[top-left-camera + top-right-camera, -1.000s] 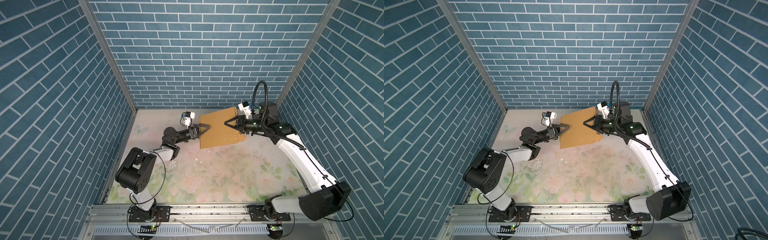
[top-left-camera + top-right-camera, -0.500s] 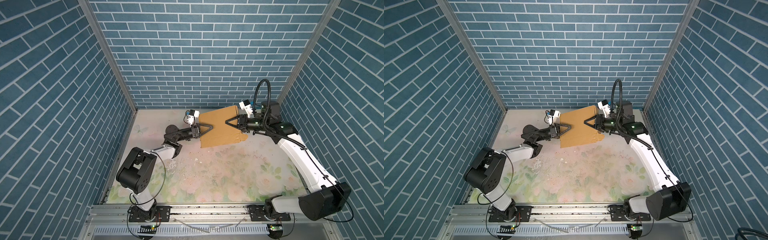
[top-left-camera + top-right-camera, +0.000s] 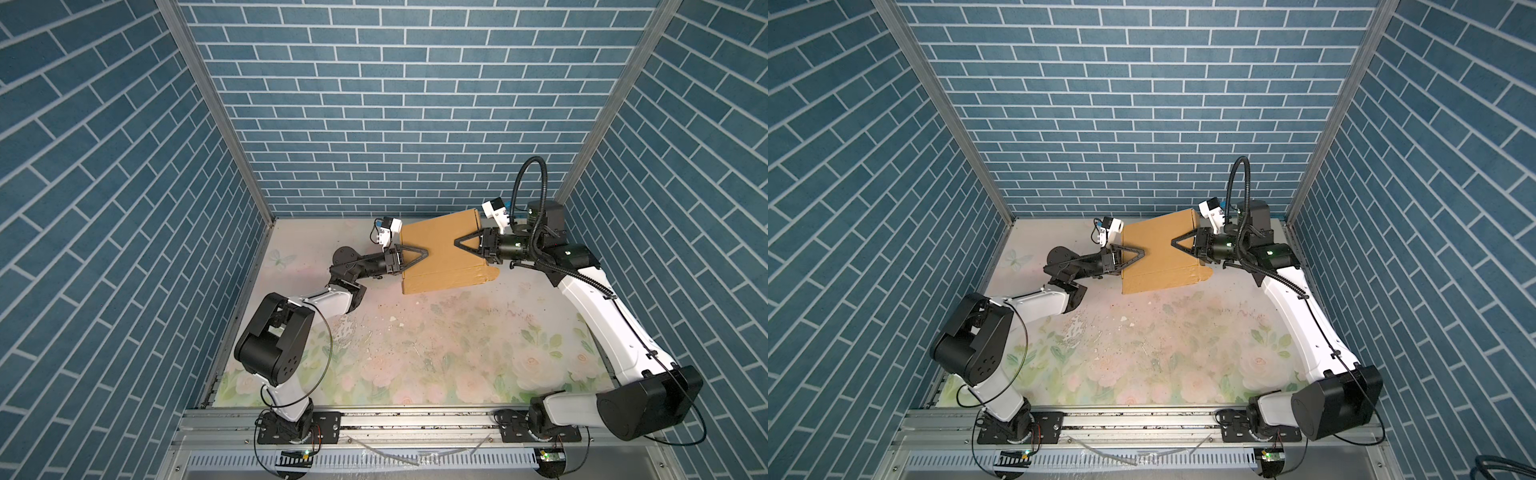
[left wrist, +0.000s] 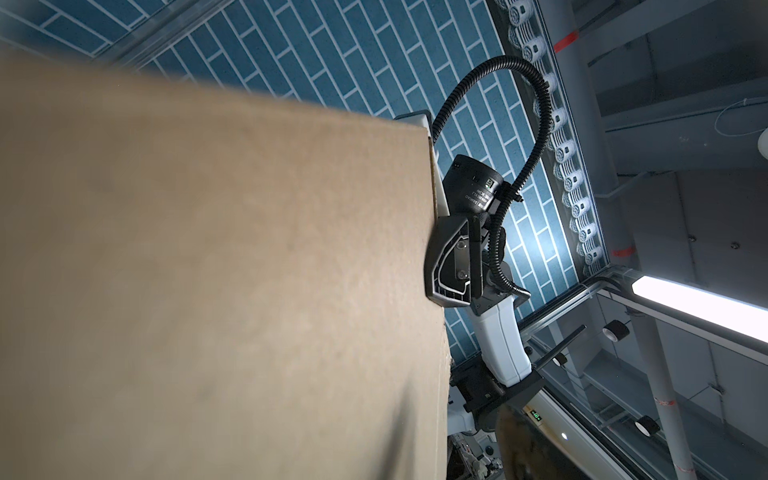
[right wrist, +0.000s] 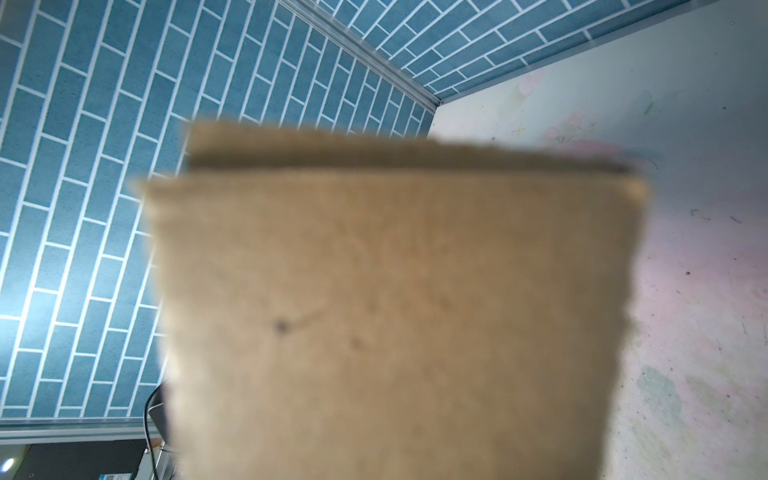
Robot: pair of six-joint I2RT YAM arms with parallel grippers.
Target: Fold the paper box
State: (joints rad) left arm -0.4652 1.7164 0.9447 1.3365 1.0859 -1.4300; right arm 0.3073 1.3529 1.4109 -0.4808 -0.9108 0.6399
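Closed-up paper box (image 3: 441,270) was held up above the far middle of the tabletop (image 3: 415,357), slightly right, between both arms. On its right edge the right hand (image 3: 457,242) was clamped, one finger (image 4: 451,262) pressed against that edge. At the left edge, the left hand (image 3: 424,253) had one finger over the top face; couldn't tell if it was gripping or loose. A rounded tab (image 3: 492,274) stuck out at the near-right corner.

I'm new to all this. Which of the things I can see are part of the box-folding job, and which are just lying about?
Part of the job:
- the paper box, held up above the back of the table
- the right gripper, clamped on its right side
- the left gripper, at its left edge

Just lying about:
- scattered crumbs
- the floral table cover
- the blue brick walls
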